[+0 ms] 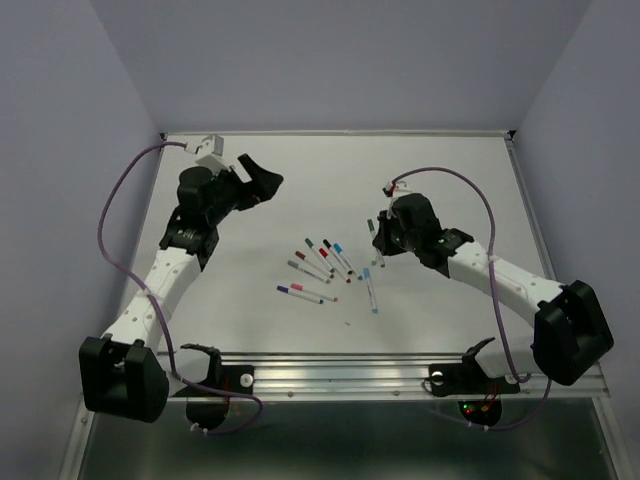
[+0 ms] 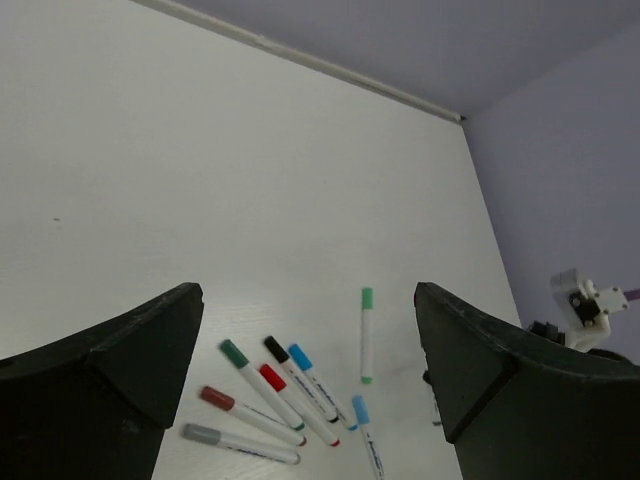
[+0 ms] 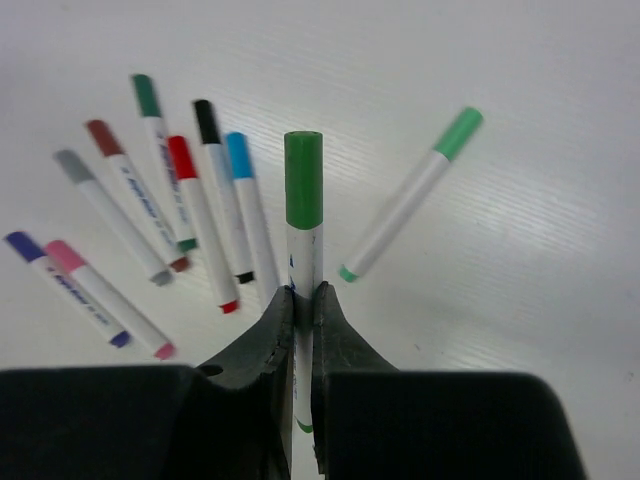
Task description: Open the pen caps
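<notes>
Right gripper (image 3: 303, 292) pinches pen (image 3: 303, 255) below green cap (image 3: 303, 178) — lower barrel visible.

A white table (image 1: 450, 180) fills the middle of the top view. In the right wrist view its surface looks matte and faintly ribbed. Pale lilac walls close it in: a back wall (image 1: 340, 60), a left wall (image 1: 60, 100) and a right wall (image 1: 600, 120). A thin strip (image 2: 330, 68) runs where the table meets the back wall, and a metal rail (image 1: 340, 368) lines the near edge. Slim white pen barrels (image 3: 120, 225) lie loosely fanned near the table's middle, most of them close together. One barrel (image 3: 400, 215) lies a little apart on their right, angled away. A small mark (image 1: 347, 322) shows on the table just nearer than the barrels.
</notes>
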Controlling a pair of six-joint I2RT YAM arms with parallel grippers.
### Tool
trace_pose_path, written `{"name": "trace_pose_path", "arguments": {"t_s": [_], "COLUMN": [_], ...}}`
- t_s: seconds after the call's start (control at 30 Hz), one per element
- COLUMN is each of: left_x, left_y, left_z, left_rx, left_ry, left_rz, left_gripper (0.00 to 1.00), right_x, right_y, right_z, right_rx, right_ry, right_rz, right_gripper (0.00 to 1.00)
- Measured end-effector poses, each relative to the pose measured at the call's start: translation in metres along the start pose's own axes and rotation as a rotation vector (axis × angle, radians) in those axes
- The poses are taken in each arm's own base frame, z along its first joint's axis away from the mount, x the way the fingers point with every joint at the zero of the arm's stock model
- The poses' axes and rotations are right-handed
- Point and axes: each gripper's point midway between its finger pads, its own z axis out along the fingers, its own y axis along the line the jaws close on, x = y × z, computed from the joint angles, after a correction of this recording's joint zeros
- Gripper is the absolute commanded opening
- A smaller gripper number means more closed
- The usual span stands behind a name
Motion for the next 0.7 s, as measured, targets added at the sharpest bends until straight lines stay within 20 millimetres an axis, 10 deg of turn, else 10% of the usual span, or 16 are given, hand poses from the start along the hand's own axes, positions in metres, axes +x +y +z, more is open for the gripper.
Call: {"name": "trace_pose_path", "arguments": {"t_s": [0.3, 0.7], "left_x": [0.093, 0.126], "left_y": [-0.099, -0.117], "left_z": [0.010, 0.018], "left_rx": [0.384, 0.451], "left_ry": [0.278, 0.372], "left_rz": [0.024, -0.034], "left_gripper": [0.97, 0.87], "right_x": [-0.045, -0.076], "right_y": [0.070, 0.105], "right_z": [-0.033, -0.050], "right_rx": [-0.388, -0.578], "right_ry": [-0.154, -0.273], "right_rz": [-0.038, -0.041], "right_gripper": [0.01, 0.01]}}
